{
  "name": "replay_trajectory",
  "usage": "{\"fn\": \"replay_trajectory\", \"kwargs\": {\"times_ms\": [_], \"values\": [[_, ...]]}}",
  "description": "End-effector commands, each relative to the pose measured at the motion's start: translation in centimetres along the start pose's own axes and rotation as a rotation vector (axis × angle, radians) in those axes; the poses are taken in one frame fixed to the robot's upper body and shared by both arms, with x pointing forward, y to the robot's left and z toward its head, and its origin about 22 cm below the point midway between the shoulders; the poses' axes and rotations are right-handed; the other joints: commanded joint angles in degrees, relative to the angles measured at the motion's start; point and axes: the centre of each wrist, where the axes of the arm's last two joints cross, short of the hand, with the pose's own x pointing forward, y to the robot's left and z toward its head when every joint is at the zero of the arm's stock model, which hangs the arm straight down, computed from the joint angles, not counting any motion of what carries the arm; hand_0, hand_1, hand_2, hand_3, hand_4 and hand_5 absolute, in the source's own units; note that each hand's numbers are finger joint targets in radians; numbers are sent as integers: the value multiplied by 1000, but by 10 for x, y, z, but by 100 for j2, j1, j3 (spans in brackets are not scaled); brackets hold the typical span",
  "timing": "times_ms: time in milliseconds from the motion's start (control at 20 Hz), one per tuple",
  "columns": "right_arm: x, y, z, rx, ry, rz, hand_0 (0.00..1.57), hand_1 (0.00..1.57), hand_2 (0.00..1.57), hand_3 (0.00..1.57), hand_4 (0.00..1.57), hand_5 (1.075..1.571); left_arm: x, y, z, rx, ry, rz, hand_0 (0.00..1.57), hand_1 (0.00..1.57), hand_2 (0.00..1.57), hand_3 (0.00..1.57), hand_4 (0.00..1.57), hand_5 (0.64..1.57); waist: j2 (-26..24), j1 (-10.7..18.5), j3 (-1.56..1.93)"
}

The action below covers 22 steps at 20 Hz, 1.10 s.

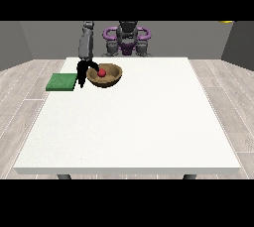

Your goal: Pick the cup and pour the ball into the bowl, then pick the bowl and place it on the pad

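Red ball (101, 72) already sitting in the bowl (113, 78), so pouring looks done. Hand at the view's left (82, 70) hooked over bowl's rim, probably for carrying to the green pad (62, 82) just beside.

ball (101, 73) in bowl (104, 76) | hand (82, 70) on bowl rim | pad (62, 82) beside

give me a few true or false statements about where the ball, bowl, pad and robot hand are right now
1. The red ball lies inside the brown bowl. True.
2. The bowl sits on the green pad. False: it rests on the white table, beside the pad.
3. A robot hand at the view's left is at the bowl's rim. True.
4. The pad lies at the table's right edge in the view. False: it is at the left edge.
5. A cup stands mid-table. False: none shows.
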Motion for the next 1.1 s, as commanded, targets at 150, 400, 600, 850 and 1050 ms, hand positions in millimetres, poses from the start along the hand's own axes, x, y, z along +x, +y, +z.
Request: {"fn": "replay_trajectory", "kwargs": {"times_ms": [150,400,600,850,1050], "values": [[-5,12,-8,-62,47,-19,0,0,0,0,498,1556,24,7,-1,-20,-44,27,0,0,0,0,1022,1543,302,224,87],[-26,-49,38,-242,211,213,1571,1571,1571,1545,913,1470,30,14,2,-40,-92,21,0,0,0,0,1024,1537,621,380,80],[2,-84,30,-310,169,315,1571,1571,1571,1534,927,1511,29,24,7,-24,-107,31,0,0,0,0,1092,1514,665,425,64],[14,-58,15,-314,184,380,1571,1571,1571,1242,1001,1546,20,38,8,-7,-63,44,0,0,0,0,1170,1531,351,257,47],[58,-69,-12,-326,228,465,1571,1571,1571,1111,1026,1548,-7,37,15,29,45,49,0,0,0,0,1191,1528,-243,34,48]]}}
